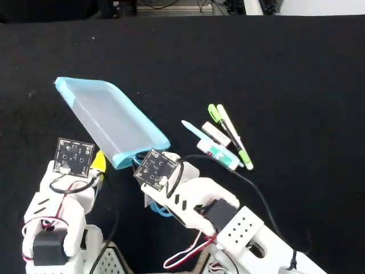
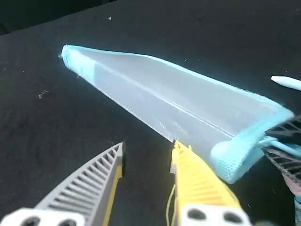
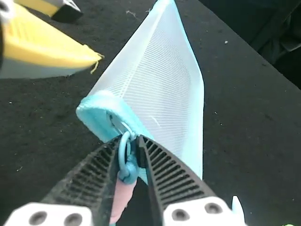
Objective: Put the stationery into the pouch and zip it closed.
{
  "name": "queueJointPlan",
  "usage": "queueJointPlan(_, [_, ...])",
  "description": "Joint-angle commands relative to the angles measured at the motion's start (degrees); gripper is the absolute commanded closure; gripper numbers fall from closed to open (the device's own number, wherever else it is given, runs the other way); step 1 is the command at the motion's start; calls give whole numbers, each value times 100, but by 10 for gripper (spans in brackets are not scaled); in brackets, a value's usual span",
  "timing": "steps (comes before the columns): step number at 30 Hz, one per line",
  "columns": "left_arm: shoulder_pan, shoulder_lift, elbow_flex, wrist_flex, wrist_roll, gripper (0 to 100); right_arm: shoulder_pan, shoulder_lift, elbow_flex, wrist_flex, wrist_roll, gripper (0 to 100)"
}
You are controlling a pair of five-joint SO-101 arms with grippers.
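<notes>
The translucent pouch (image 1: pixel 111 120) with a light blue trim lies slantwise on the black table; it also shows in the left wrist view (image 2: pixel 164 99) and the right wrist view (image 3: pixel 160 89). My right gripper (image 3: pixel 129 141) is shut on the blue zipper pull (image 3: pixel 126 162) at the pouch's near end. My left gripper (image 2: pixel 147 148) is open just beside that same end, its yellow finger (image 2: pixel 197 183) almost against the trim. The stationery lies loose to the right of the pouch: a green highlighter (image 1: pixel 228 137), a light blue pen (image 1: pixel 195 132), a white eraser (image 1: pixel 215 133) and a white tube (image 1: pixel 218 154).
The black table (image 1: pixel 274 68) stretches wide behind and to the right of the stationery. Both arm bases stand at the near edge, with the right arm's cable (image 1: pixel 251 182) trailing close to the white tube.
</notes>
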Motion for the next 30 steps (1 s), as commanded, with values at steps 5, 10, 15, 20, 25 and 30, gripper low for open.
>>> queueJointPlan(5, [1095,53,-409,369,35,822,-62,-163,-22,-167,-44,987])
queueJointPlan(10, [1200,53,-426,413,79,822,-62,-163,-13,-158,-35,987])
queueJointPlan(15, [1147,53,-629,448,79,822,-62,-163,-4,-158,-18,987])
queueJointPlan(20, [945,53,-664,466,492,778,-53,-163,-4,-158,-18,987])
queueJointPlan(25, [963,53,-655,686,185,770,-53,-163,-4,-158,-18,987])
queueJointPlan(30, [1165,53,-620,730,114,770,-53,-163,-4,-158,-9,987])
